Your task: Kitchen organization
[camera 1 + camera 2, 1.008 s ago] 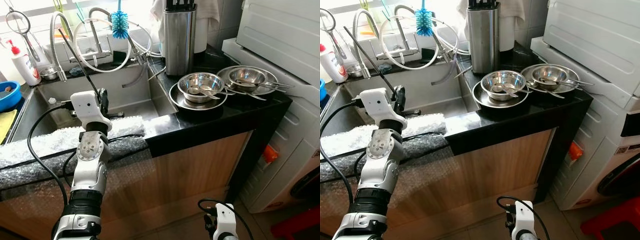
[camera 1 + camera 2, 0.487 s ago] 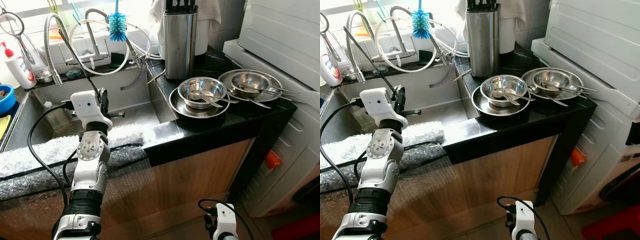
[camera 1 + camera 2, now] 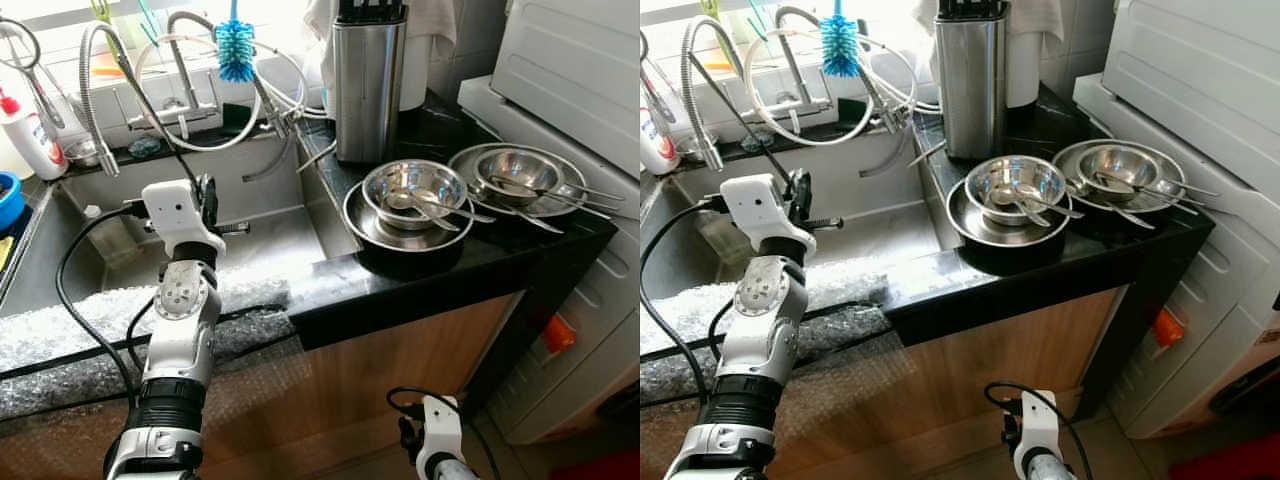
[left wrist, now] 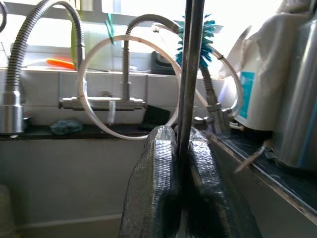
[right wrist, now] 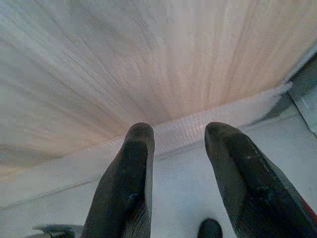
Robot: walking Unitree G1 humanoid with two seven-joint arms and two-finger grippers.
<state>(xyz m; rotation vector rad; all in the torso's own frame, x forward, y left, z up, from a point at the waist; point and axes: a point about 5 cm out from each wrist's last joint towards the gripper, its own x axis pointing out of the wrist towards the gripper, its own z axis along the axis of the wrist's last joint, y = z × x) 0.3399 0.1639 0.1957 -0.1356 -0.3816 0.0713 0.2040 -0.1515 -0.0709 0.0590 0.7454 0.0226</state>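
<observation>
My left gripper (image 3: 207, 196) is raised over the front of the steel sink (image 3: 262, 228), shut on a thin dark utensil rod (image 3: 155, 118) that slants up toward the taps. In the left wrist view the rod (image 4: 187, 89) runs upright between the two fingers (image 4: 157, 188). On the black counter (image 3: 400, 270) to the right, a steel bowl with spoons (image 3: 415, 190) sits on a plate, and a second bowl with cutlery (image 3: 515, 170) sits on another plate. My right gripper (image 5: 181, 163) hangs open low before the wooden cabinet front (image 5: 148, 59).
A steel knife block (image 3: 368, 80) stands behind the bowls. Spring faucets (image 3: 185, 60), a blue bottle brush (image 3: 236, 50) and a soap bottle (image 3: 30, 135) line the sink's back. Bubble wrap (image 3: 100, 320) covers the counter's front edge. A white appliance (image 3: 580, 80) bounds the right side.
The whole view has shifted, with the counter and bowls sliding slightly right and down. My left gripper keeps its hold on the rod over the sink; the right arm still hangs low.
</observation>
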